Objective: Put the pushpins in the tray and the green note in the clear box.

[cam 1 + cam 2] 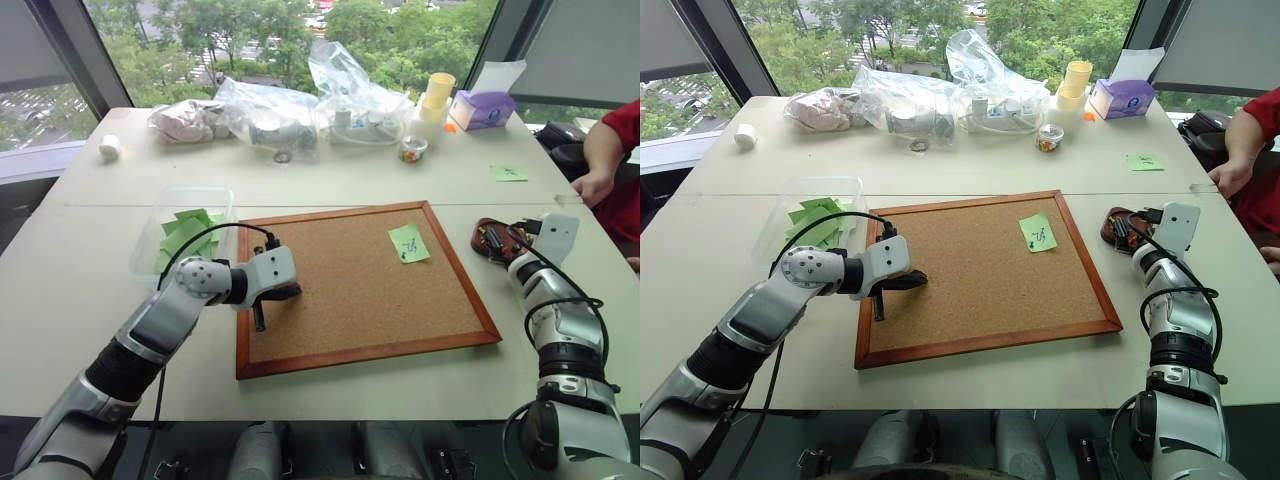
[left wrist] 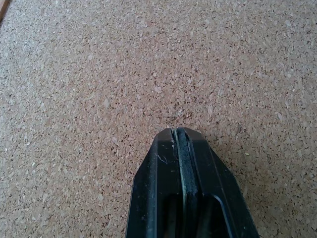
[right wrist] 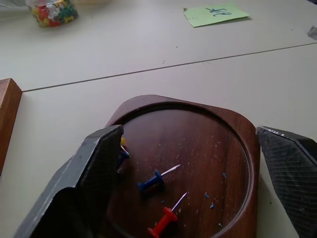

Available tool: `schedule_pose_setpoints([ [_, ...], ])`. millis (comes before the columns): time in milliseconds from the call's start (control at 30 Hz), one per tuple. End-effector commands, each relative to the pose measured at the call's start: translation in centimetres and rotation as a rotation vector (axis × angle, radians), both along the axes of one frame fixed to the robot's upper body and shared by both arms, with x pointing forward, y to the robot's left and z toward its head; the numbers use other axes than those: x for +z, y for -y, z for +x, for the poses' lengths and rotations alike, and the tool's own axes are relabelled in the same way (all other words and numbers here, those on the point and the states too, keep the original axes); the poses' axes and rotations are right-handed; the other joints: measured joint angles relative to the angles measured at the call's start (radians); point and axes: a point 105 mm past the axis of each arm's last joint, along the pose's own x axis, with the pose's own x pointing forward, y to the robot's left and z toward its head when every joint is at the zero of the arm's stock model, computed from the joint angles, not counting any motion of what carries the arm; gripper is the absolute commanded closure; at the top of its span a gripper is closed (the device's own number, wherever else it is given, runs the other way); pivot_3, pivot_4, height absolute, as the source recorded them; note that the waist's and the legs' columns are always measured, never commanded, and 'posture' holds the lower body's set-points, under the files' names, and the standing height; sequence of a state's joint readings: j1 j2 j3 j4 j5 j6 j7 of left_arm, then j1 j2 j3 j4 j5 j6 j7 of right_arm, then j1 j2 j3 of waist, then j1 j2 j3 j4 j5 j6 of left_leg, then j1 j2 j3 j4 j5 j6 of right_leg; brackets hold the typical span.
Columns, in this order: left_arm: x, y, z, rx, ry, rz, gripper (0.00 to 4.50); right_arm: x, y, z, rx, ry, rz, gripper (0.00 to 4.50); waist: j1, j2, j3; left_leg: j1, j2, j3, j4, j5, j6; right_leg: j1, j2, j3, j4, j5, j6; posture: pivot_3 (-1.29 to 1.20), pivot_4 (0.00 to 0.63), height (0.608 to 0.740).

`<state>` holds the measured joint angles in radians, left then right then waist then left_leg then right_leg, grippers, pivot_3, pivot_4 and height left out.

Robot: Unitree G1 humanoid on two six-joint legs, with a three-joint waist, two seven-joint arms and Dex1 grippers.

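Nearest us, our left gripper (image 2: 181, 136) rests pinched shut and empty on the corkboard (image 1: 350, 300). Our right gripper (image 3: 190, 171) hangs over the tray (image 3: 247, 148), jaws wide and holding nothing; a blue pushpin (image 3: 151, 182) and a red pushpin (image 3: 162, 224) already lie inside. We judge the pins about finished. The green note (image 1: 408, 243) sits on the board's far right part, not yet moved to the clear box (image 1: 150, 235), which holds green paper sheets (image 1: 185, 232). Beyond lie plastic bags (image 1: 300, 105), a pin jar (image 1: 412, 150), another note (image 1: 508, 173) and a person's hand (image 1: 592, 186); nothing blocks the note.
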<state>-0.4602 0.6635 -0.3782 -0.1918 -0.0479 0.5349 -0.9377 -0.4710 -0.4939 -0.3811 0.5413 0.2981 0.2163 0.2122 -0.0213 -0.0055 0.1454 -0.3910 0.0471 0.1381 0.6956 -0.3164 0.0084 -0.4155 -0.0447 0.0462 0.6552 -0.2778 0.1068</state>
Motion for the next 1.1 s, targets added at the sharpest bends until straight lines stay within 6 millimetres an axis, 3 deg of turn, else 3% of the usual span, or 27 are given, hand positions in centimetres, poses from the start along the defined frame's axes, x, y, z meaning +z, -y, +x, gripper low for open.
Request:
schedule_pose_setpoints([
  [33, -1.7, -1.3, 0.2, 0.068, -0.037, 0.052, 4.5, 2.6, 0.3, -0.1, -0.009, 0.104, -0.013, 0.06, 0.0, 0.0, 0.0, 0.0, 0.0, 0.0, 0.0, 0.0, 0.0, 0.0, 0.0, 0.0, 0.0, 0.0, 0.0, 0.0, 0.15, 0.731],
  [300, -1.6, -1.1, 0.3, 0.064, -0.034, 0.05, 4.5, 4.0, 0.7, -0.4, -0.028, 0.162, -0.019, 0.06, 0.001, 0.0, 0.0, 0.0, 0.0, 0.0, 0.0, 0.0, 0.0, 0.0, 0.0, 0.0, 0.0, 0.0, 0.0, 0.0, 0.15, 0.731],
  [467, -1.6, -1.1, 0.2, 0.067, -0.035, 0.049, 4.5, 5.8, 0.5, -1.0, 0.004, 0.255, 0.132, 0.06, 0.001, 0.0, 0.0, 0.0, 0.0, 0.0, 0.0, 0.0, 0.0, 0.0, 0.0, 0.0, 0.0, 0.0, 0.0, 0.0, 0.15, 0.731],
  [700, -1.6, -1.1, 0.2, 0.065, -0.039, 0.048, 4.5, 7.8, -1.4, -1.6, 0.114, 0.291, 0.155, 0.06, 0.001, 0.0, 0.0, 0.0, 0.0, 0.0, 0.0, 0.0, 0.0, 0.0, 0.0, 0.0, 0.0, 0.0, 0.0, 0.0, 0.15, 0.731],
  [767, -1.6, -1.2, 0.2, 0.065, -0.038, 0.049, 4.5, 8.6, -4.5, -2.1, 0.302, 0.261, 0.044, 0.06, 0.002, 0.0, 0.0, 0.0, 0.0, 0.0, 0.0, 0.0, 0.0, 0.0, -0.001, 0.0, 0.0, 0.0, 0.0, 0.0, 0.15, 0.731],
  [833, -1.6, -1.4, 0.2, 0.063, -0.037, 0.052, 4.5, 7.9, -9.0, -3.2, 0.538, 0.18, -0.046, 0.06, 0.002, 0.0, 0.0, 0.0, 0.0, -0.001, 0.0, 0.0, 0.001, 0.0, -0.001, 0.0, 0.0, 0.0, 0.0, 0.0, 0.15, 0.731],
  [900, -1.6, -1.4, 0.2, 0.061, -0.037, 0.054, 4.5, 7.1, -11.4, -4.1, 0.652, 0.123, -0.073, 0.06, 0.0, 0.0, 0.0, 0.0, 0.0, -0.001, 0.0, -0.003, 0.005, 0.001, 0.0, 0.0, 0.0, 0.0, 0.0, 0.0, 0.15, 0.731],
  [1100, -1.7, -1.1, 0.2, 0.056, -0.037, 0.048, 4.5, 4.5, -14.6, -4.3, 0.74, 0.058, -0.112, 0.06, 0.004, -0.001, 0.0, 0.001, 0.0, -0.001, 0.0, -0.004, 0.006, 0.001, -0.001, -0.001, 0.0, -0.002, -0.003, 0.0, 0.15, 0.731],
])
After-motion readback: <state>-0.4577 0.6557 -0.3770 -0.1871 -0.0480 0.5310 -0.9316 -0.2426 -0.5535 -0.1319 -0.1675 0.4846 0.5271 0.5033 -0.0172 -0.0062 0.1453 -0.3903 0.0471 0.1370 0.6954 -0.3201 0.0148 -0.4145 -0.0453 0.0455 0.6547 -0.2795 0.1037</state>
